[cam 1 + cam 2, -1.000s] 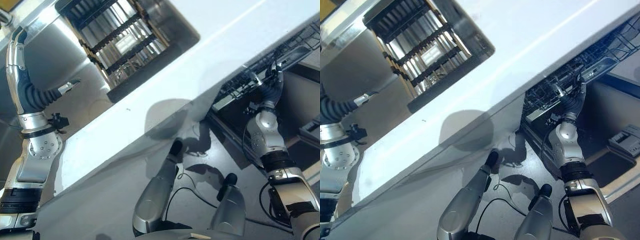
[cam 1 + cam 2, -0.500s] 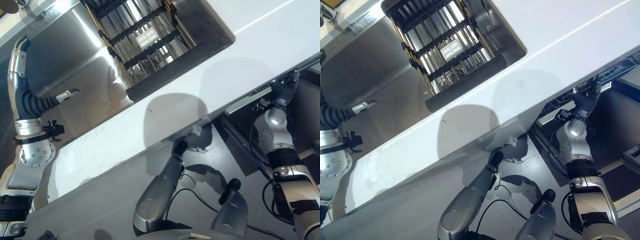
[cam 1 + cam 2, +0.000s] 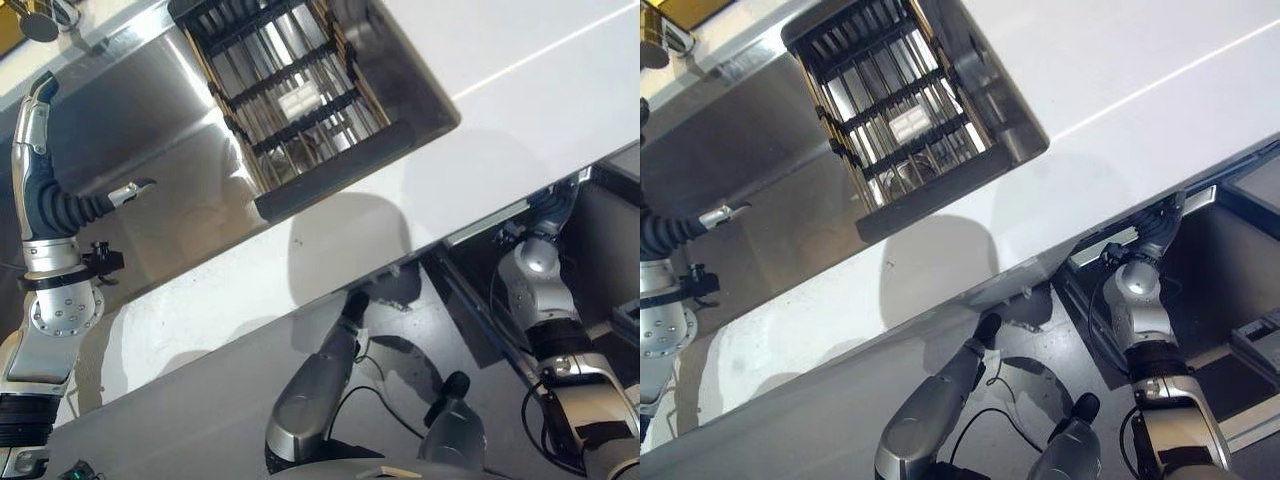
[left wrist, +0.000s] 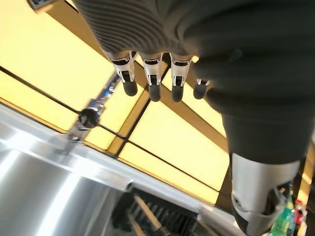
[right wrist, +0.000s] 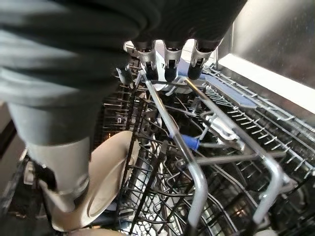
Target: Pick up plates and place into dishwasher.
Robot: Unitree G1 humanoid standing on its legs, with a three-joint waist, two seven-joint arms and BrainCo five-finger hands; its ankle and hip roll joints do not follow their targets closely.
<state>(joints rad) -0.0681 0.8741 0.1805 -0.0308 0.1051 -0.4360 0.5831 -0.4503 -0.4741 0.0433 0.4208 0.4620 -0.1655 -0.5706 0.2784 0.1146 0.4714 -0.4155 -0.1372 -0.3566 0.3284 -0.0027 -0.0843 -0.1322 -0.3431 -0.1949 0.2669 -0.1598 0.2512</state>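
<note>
Cream plate [image 5: 106, 182] stands racked in the dishwasher rack [image 5: 206, 162] below the right hand [image 5: 167, 61], whose empty fingers are spread. Left hand [image 4: 162, 73] idles, fingers loose. Placement judged complete.

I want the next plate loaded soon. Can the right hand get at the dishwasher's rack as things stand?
Probably yes. The right hand is already inside the dishwasher, fingertips at the wire rack, nothing between them. A cream plate stands in the rack below.
</note>
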